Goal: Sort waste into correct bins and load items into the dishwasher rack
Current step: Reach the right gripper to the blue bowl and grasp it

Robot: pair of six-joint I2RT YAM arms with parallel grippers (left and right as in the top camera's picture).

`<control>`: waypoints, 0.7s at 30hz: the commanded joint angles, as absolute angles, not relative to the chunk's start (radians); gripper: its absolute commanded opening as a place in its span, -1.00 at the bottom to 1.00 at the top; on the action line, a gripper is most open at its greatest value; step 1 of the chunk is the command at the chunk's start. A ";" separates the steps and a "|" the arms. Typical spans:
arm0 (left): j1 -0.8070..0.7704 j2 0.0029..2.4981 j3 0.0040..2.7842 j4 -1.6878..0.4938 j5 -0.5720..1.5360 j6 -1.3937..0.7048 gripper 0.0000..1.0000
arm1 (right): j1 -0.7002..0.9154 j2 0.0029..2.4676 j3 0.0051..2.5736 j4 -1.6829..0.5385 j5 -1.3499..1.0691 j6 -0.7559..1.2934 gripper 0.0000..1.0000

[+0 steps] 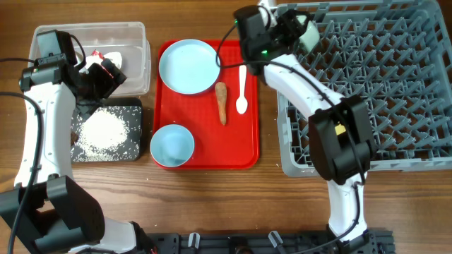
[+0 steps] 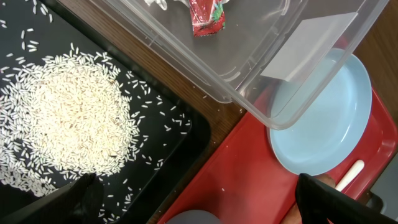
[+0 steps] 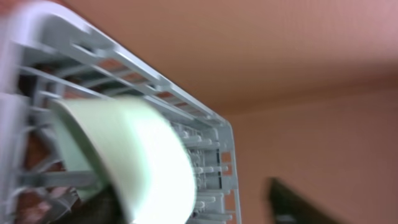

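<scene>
My left gripper [image 1: 104, 76] [image 2: 202, 199] is open and empty, above the edge between the black bin [image 1: 134, 152] [image 2: 180, 143] and the clear bin. Loose rice [image 1: 104, 129] [image 2: 74, 118] lies in the black bin. The white-and-red wrapper [image 1: 111, 58] [image 2: 208, 15] lies in the clear bin [image 1: 138, 42] [image 2: 298, 74]. My right gripper [image 1: 296, 32] [image 3: 196, 199] is open at the far left corner of the grey rack [image 1: 381, 92] [image 3: 205, 137]. A small pale cup [image 1: 308, 29] [image 3: 137, 155] sits by one finger. I cannot make out the brown scrap.
The red tray [image 1: 240, 141] [image 2: 249, 174] holds the pale blue plate [image 1: 187, 65] [image 2: 329, 124], one pale blue bowl [image 1: 171, 146] [image 2: 193, 218], the carrot [image 1: 222, 102] and the white spoon [image 1: 242, 88] [image 2: 348, 173]. The right wrist view is blurred.
</scene>
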State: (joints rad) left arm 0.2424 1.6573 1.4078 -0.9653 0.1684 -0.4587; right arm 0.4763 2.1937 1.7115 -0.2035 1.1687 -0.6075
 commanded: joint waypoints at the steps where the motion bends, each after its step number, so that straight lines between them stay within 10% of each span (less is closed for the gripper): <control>1: 0.244 1.640 1.422 -0.966 0.162 -0.457 1.00 | 0.519 2.201 1.708 -0.202 1.133 -0.602 0.88; 8: 0.244 1.640 1.422 -0.966 0.162 -0.457 1.00 | 0.557 2.075 1.711 -0.233 0.953 -0.494 0.99; 16: 0.244 1.640 1.422 -0.966 0.162 -0.457 1.00 | 0.576 1.901 1.702 -0.712 -0.458 0.071 0.81; 21: 0.244 1.640 1.422 -0.966 0.162 -0.457 1.00 | 0.632 1.959 1.628 -0.746 -0.495 0.220 0.65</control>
State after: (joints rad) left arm 0.2424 1.6573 1.4078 -0.9653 0.1684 -0.4587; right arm 0.5941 1.9034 1.6867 -0.7418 -0.3214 0.0536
